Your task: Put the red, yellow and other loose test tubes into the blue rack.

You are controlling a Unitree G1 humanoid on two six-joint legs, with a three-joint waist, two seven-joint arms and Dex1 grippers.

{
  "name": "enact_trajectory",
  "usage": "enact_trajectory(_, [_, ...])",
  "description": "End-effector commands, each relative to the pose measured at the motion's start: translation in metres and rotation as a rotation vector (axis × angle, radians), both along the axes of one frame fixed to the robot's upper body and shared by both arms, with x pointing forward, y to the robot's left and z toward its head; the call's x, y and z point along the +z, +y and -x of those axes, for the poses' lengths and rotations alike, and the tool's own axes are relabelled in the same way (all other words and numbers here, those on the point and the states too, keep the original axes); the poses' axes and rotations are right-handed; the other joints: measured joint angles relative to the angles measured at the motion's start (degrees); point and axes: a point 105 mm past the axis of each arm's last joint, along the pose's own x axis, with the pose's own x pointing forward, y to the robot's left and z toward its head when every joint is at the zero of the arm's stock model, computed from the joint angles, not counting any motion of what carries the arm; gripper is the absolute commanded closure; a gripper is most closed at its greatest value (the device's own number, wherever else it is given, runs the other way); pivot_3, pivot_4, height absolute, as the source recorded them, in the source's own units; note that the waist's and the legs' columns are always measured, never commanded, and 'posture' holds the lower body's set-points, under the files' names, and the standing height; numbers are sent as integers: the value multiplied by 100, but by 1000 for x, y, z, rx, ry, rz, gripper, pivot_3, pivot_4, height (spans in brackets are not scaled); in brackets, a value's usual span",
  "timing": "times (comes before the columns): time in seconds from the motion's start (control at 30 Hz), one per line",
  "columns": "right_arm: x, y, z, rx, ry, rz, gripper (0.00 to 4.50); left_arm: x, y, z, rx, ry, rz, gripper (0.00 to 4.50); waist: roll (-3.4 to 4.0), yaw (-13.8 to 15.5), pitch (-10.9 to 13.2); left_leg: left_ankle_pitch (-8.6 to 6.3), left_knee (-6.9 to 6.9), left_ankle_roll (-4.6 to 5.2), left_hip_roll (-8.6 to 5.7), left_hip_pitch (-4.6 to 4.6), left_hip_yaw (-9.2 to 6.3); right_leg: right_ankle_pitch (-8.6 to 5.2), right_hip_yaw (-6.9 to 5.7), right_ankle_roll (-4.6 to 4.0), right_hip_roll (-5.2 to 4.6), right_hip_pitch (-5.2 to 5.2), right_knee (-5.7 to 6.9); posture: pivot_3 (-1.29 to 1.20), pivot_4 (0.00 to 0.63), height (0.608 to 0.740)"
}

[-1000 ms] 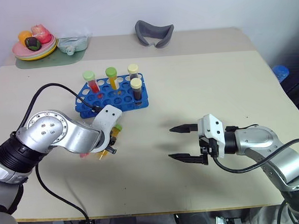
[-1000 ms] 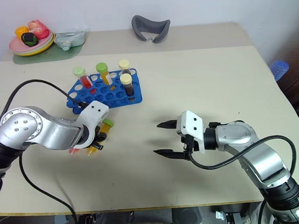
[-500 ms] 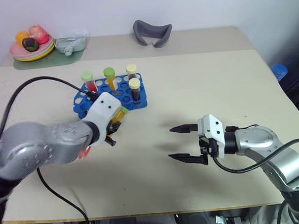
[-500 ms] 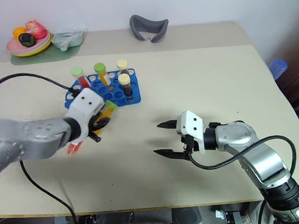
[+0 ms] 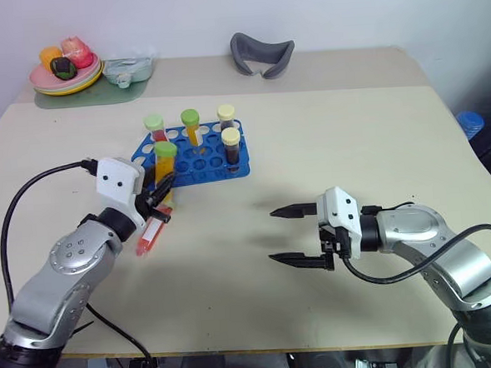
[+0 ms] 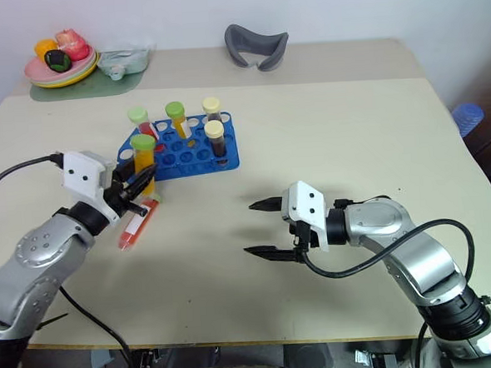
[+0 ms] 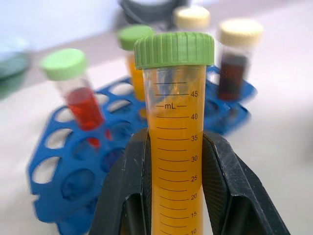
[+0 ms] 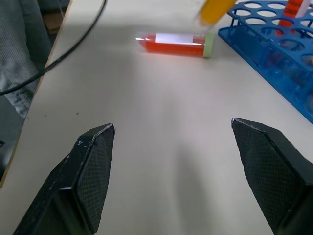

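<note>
While the left gripper point(image 5: 158, 193) is clamped on the clear plastic test tube of orange-yellow liquid with a green screw cap point(image 7: 174, 122), holding it upright just beside the near left corner of the blue plastic rack of round holes point(image 5: 219, 160), the main risk is a bad lineup over a hole. The tube is gripped low on its body, so if it comes down tilted or off-centre its tip could catch the rack's top plate, push the light rack across the pale worktop point(image 5: 326, 146), or lever the tube out of the fingers point(image 7: 230, 191). Four tubes already stand in the rack: a green-capped red one point(image 5: 154, 128), a green-capped orange one point(image 5: 191, 124), a cream-capped dark one point(image 5: 226, 116) and a cream-capped dark brown one point(image 5: 231, 146); a sideways approach could knock the nearest of them, the red one. Another loose tube of red liquid with a pale green cap point(image 8: 175, 43) lies flat on the worktop just below the left gripper, near the rack's corner, and a low sweep of the arm could roll it away. The right gripper point(image 5: 301, 235) hangs with its black fingers spread wide and empty, well apart from the rack, posing little hazard where it is.
</note>
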Motion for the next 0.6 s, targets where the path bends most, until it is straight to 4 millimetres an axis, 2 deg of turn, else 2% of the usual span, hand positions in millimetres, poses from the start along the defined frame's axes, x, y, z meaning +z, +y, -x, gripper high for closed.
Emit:
enact_trajectory(0.03, [7, 7, 4, 17, -29, -22, 596, 32, -2, -4, 8, -194, 50, 3718, -2, 3, -1, 0, 1, 0, 0, 0, 0, 0, 0, 0, 0, 1, 0, 0, 150, 740])
enact_trajectory(0.27, [7, 14, 6, 10, -19, -43, 596, 38, -18, -28, -13, -364, 111, 3718, -2, -22, -3, -1, 2, 1, 0, 2, -1, 1, -2, 1, 1, -1, 4, 0, 150, 740])
enact_trajectory(0.43, [8, 16, 5, -2, -16, -49, 596, 29, -27, -44, -49, -382, 107, 3718, -3, -22, -4, -1, 4, 2, -1, 2, -2, 1, -2, 1, 1, 0, 5, 0, 150, 740])
enact_trajectory(0.6, [11, 16, 2, -17, -29, -56, 596, 21, -39, -58, -108, -358, 175, 3718, -3, -12, -4, -1, 5, 1, -1, 2, -3, 1, -4, 1, 1, 0, 7, 0, 150, 740])
